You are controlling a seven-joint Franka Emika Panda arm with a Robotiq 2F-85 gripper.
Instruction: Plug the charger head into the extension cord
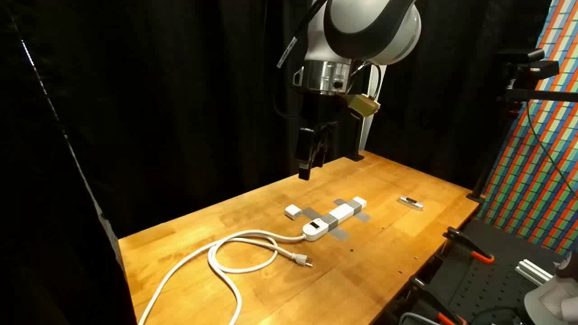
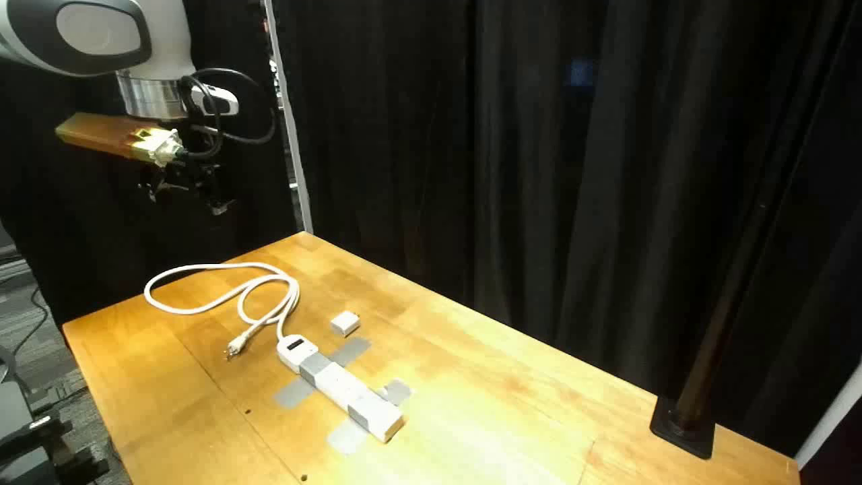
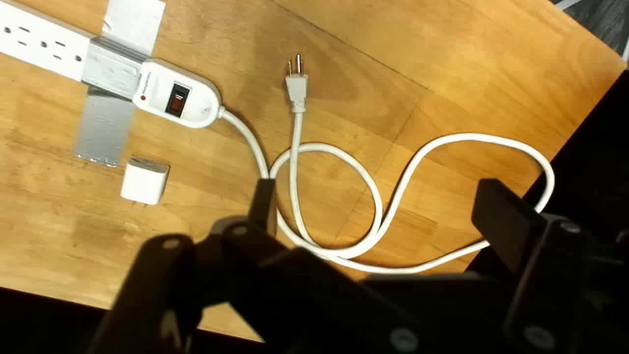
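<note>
**Charger lies unplugged beside the strip, tool spread above the tabletop**

The job appears to be at the approach, with no grasp made. In an exterior view, the white cable [image 1: 248,271] loops over the near left of the tabletop [image 1: 361,275], its own plug [image 1: 301,259] lying loose at the near side. Just beyond, the power strip [image 1: 342,212] runs toward the far right, strapped down by grey tape [image 1: 330,220]; its sockets [image 3: 43,44], facing up in the wrist view, look to be the goal. Left of the strip and apart from it, the charger [image 1: 293,211] rests on the tabletop, just beside the tip of a tape tab. Farther back hangs the tool [image 3: 376,196], spread wide and holding nothing, a black curtain [image 1: 180,113] behind it.

The next move likely calls for bringing the tool over the charger, lowering it and pinching the sides. A turn would probably follow, since the charger seems to lie on its side and must meet the sockets prongs-down.

The charger itself is small, white and boxy, with softly rounded edges. A greyer end faces the strip; at the far end, two thin prongs [image 3: 145,204] point away from it. Any lettering is too small to tell.
</note>
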